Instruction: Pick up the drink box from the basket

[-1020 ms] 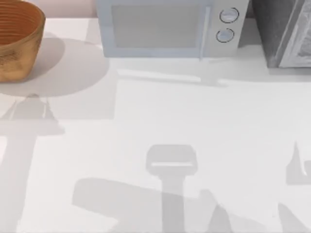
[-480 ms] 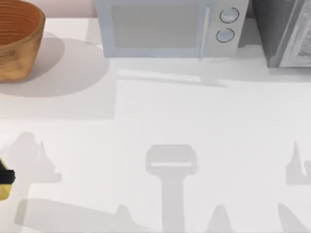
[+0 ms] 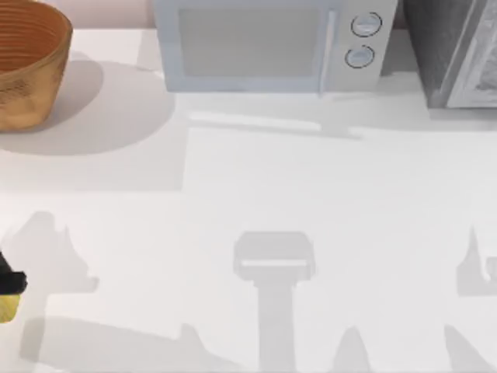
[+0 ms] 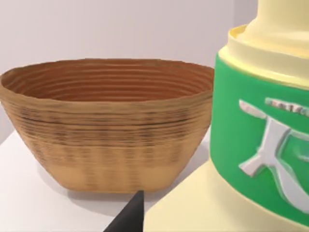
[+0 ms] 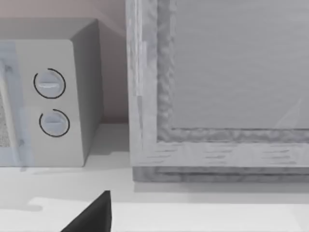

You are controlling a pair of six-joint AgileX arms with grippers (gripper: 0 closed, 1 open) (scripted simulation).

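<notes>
drink box (image 4: 260, 145) in left tool (image 3: 6, 291), off basket (image 3: 27, 62).

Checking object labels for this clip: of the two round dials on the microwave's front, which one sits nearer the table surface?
The lower dial, under the upper dial on the white microwave panel; the right wrist view shows the pair stacked, the lower one closer to the table.

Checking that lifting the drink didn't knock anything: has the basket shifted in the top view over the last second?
No. The basket sits at the same spot left of the microwave.
</notes>
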